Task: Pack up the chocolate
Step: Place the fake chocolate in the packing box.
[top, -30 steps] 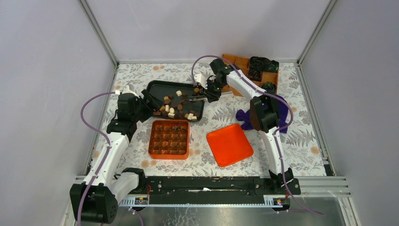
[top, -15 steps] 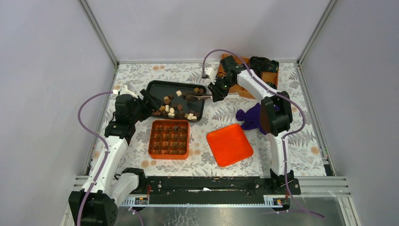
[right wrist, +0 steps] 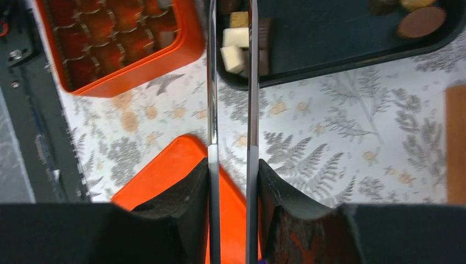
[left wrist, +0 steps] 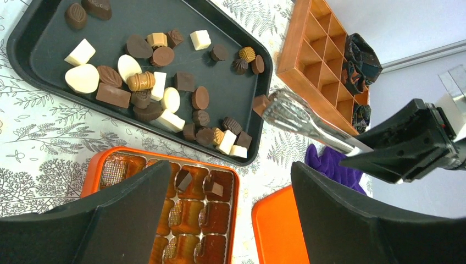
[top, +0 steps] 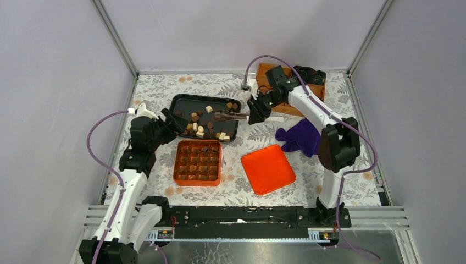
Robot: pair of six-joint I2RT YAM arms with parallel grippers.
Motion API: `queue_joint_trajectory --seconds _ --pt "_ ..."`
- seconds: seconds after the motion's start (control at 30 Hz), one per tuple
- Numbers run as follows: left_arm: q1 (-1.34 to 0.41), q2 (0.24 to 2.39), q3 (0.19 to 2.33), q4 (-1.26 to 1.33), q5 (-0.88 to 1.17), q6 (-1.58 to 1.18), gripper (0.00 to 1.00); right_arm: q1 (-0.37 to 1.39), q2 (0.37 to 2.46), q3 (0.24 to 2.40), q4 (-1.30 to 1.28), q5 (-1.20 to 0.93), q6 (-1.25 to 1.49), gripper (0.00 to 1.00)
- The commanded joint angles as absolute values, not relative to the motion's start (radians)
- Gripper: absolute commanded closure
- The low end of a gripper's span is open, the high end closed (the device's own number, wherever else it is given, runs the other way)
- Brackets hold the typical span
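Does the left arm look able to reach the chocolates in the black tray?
Probably yes: the left gripper hangs open by the black tray, nothing between it and the chocolates; the tongs in the right gripper are over the opposite end.

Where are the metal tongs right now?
In the top view, the tongs sit in the right tool, tips over the right end of the black tray.

Far left of the table (top: 244, 140): tray (top: 186, 100), chocolates (top: 193, 116) loose in it. Just before the tray: box (top: 176, 175), a few pieces in the row nearest the tray. Right of the box, flat on the table: lid (top: 267, 169). Behind and right of the lid: cloth (top: 300, 137). Far right corner: crate (top: 266, 70), bundles (top: 306, 74) in its rear cells. Across the tray's right rim: tongs (top: 228, 115), clamped in the right gripper (top: 253, 114). At the tray's left rim: left gripper (top: 172, 120), jaws wide.
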State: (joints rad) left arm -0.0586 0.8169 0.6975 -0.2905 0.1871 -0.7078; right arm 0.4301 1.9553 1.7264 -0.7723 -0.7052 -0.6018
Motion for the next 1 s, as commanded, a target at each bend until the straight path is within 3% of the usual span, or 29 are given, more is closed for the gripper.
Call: queue_joint_trajectory --seconds 0.0,0.3,0.83,0.97 --pt "-0.054 0.764 0.668 -0.281 0.209 -0.689 0.12 0.459 1.811 1.65 -0.757 -0.808 -0.588 0.97" --pt "-0.054 0.66 0.601 -0.287 0.215 -0.747 0.12 0.609 1.739 1.56 -0.746 -0.72 -0.611 0.96" --pt "-0.054 0.509 0.585 -0.432 0.15 -0.773 0.12 0.81 1.896 1.702 -0.68 -0.46 -0.511 0.9" --pt "-0.054 0.5 0.583 -0.438 0.142 -0.771 0.12 0.822 1.918 1.718 -0.678 -0.437 -0.508 0.82"
